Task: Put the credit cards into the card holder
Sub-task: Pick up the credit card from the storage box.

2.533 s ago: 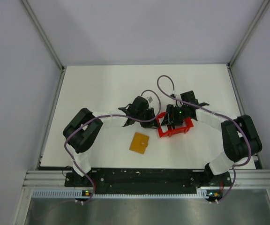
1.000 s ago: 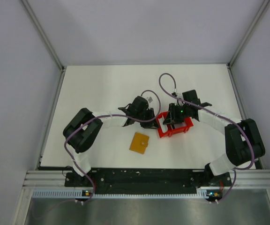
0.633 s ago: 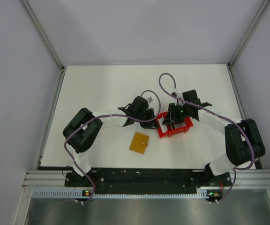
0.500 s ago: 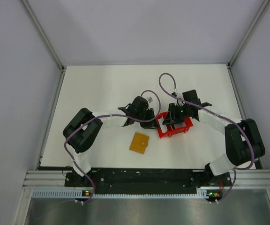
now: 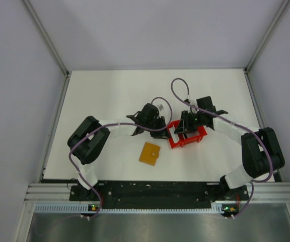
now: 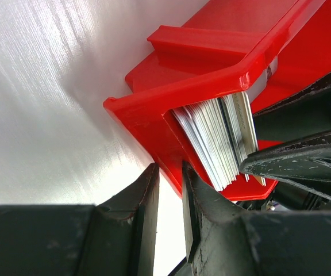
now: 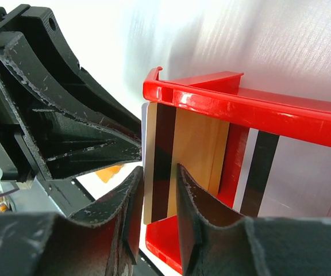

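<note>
The right gripper and left gripper, both narrowly parted, grip unclear, meet at the left end of one red tray packed with many credit cards; one card holder lies nearer.

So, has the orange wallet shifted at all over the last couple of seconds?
No. In the top view the wallet lies at the same spot and the same tilt, measured from the table edge, as in every earlier picture.

Right gripper is still over red tray; a white card is tipping up at its left end.
</note>
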You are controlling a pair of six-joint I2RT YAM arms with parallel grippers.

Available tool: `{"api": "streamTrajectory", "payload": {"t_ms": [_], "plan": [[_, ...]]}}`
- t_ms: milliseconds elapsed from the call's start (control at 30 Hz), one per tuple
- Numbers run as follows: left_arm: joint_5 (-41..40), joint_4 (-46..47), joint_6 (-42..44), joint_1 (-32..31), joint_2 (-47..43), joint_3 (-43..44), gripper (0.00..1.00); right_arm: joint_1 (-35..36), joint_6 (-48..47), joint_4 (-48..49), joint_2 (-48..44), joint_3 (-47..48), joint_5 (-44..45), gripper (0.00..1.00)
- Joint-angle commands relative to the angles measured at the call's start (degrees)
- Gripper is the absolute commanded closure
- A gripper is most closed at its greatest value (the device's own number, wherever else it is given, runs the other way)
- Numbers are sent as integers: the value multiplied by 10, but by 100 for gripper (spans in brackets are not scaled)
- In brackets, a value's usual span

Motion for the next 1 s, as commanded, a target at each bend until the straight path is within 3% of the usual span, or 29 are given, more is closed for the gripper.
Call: {"api": "streamTrajectory", "payload": {"t_ms": [0,133,233,333,400,600,833,967], "plan": [[-1,48,-3,-9,8,21,73,13,22,28,10,0,-97,74],[-1,48,-3,-9,8,21,73,13,25,31,10,-1,-103,80],[-1,48,-3,-8,8,21,73,11,28,35,12,-1,-113,73],[0,48,-4,-9,8,21,73,12,30,37,16,-3,-118,72],[-1,48,-4,-9,8,20,73,11,32,44,16,-6,-127,84],[-1,49,-5,-9,7,19,73,12,30,45,24,-8,-118,87],[-2,46,-5,-9,6,18,73,9,22,38,-29,-1,-42,70],[-5,45,-4,-9,2,17,73,6,19,23,-77,-1,68,59]]}}
